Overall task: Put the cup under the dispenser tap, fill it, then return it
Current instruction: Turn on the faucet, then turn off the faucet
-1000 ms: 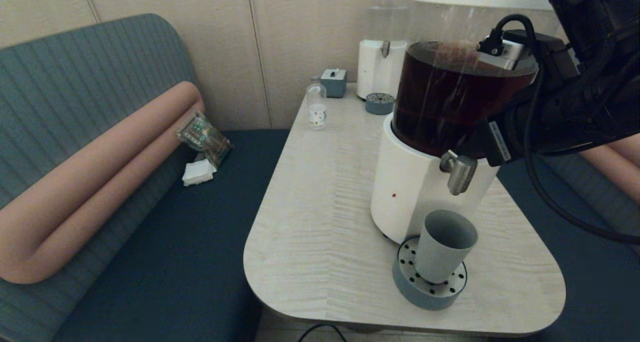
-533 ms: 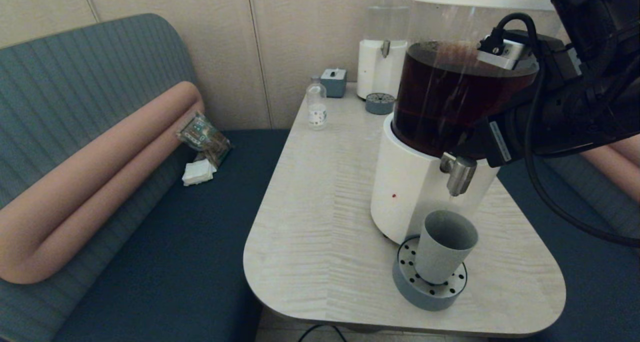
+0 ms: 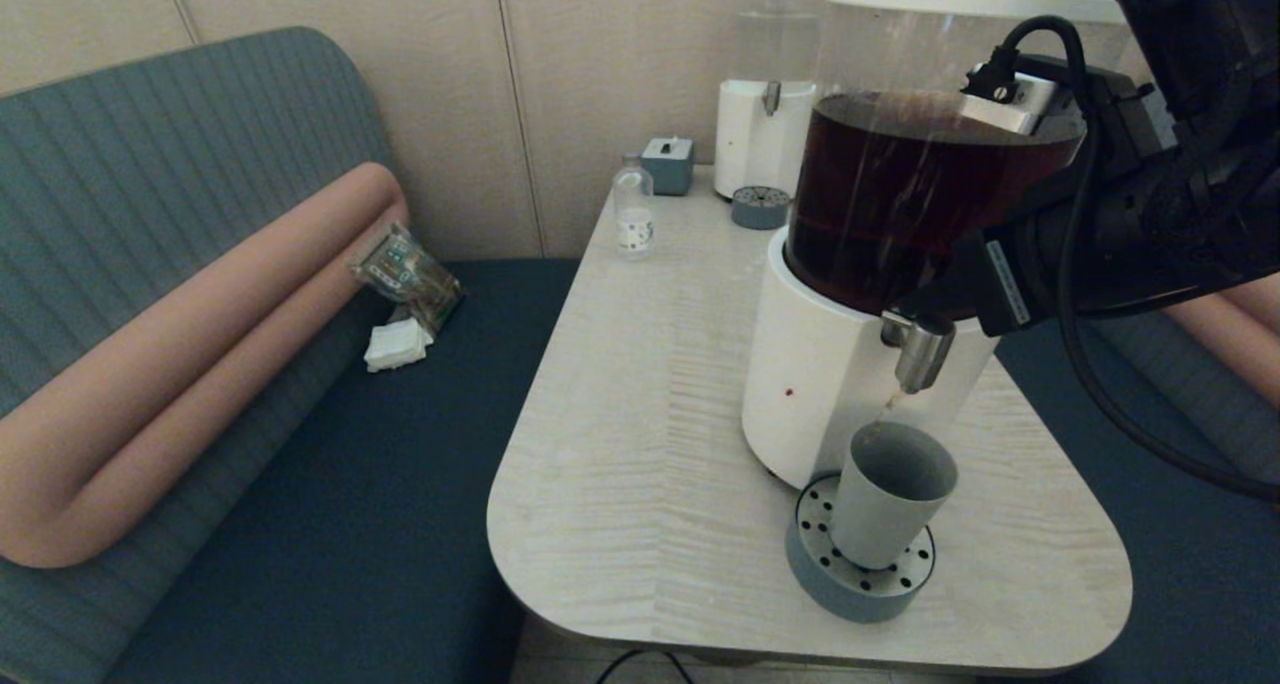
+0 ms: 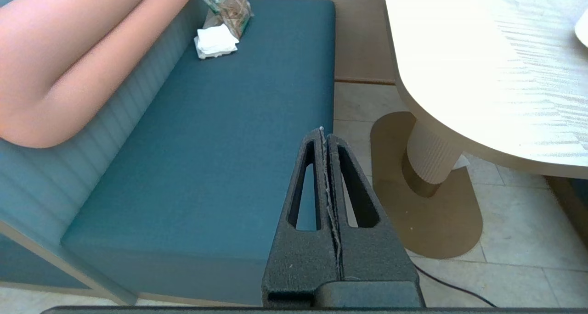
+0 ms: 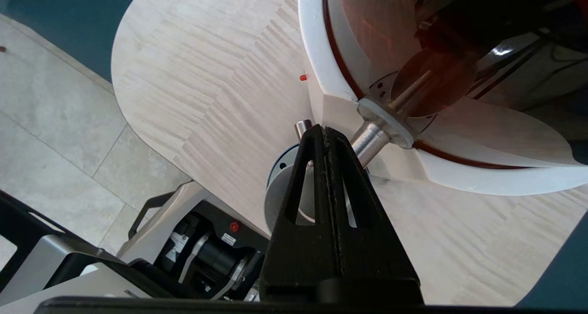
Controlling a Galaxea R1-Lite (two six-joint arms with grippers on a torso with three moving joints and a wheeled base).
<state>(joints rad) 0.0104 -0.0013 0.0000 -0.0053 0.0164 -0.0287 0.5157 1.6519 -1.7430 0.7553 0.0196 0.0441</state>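
The grey-blue cup [image 3: 890, 504] stands upright on the round perforated drip tray [image 3: 850, 592], right below the metal dispenser tap [image 3: 915, 349]. A thin brown stream [image 3: 888, 405] falls from the tap toward the cup's mouth. My right arm [image 3: 1100, 224] reaches in from the right beside the dark-liquid tank. Its gripper [image 5: 324, 130] is shut, with nothing held, and its tips press against the tap [image 5: 370, 137] above the cup [image 5: 275, 199]. My left gripper [image 4: 324, 132] is shut and empty, parked low over the blue bench beside the table.
The big dispenser's white base [image 3: 810, 374] stands just behind the cup. A second dispenser [image 3: 765, 114], a small drip tray [image 3: 759, 207], a grey box [image 3: 668, 164] and a clear bottle [image 3: 633, 209] sit at the table's far end. The table's front edge [image 3: 800, 649] is close to the tray.
The right gripper has pushed the tap. A thin stream of liquid has started running down to the cup. The cup has not moved.
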